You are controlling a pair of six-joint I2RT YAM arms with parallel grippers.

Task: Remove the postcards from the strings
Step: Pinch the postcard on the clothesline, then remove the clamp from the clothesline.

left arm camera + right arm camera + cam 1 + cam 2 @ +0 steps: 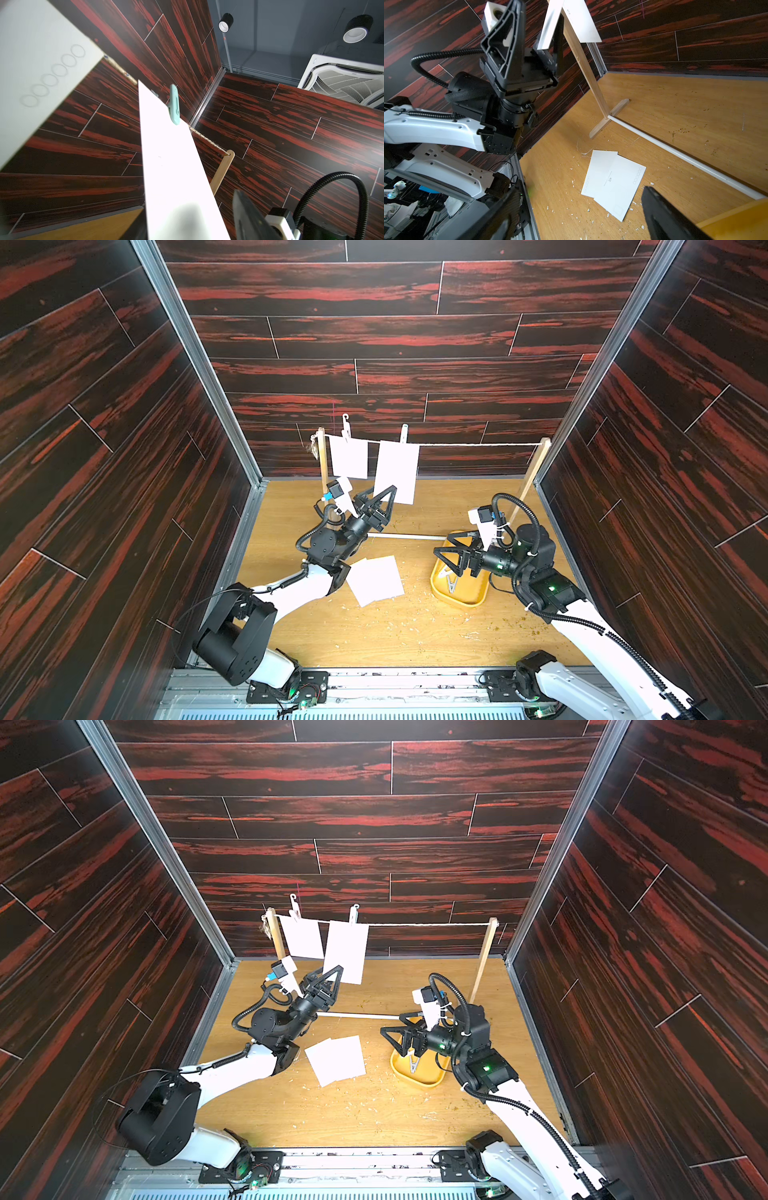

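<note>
Dark, red-streaked wood-panel walls [395,335] close in on three sides, so I have little room to swing wide. The light wood-grain bench [374,635] is flat and littered with pale crumbs. Just above the centre of both top views, the thin whitish string [478,445] runs between two slim wooden posts [536,472]. That stand looks light, and I expect a hard tug would tip it.

Two blank white paper postcards [397,468] hang left of centre, and two loose postcards [376,580] lie on the bench lower in the frame. They look featherlight, bendy and easily creased. I judge the lower edge the best hold, pulling down out of the small pale clothespin [174,106].

My left tool [379,494] straddles the right-hand card's lower edge, spread and not pinching. My right tool [449,560] gapes wide over the oval yellow tray [465,605].
</note>
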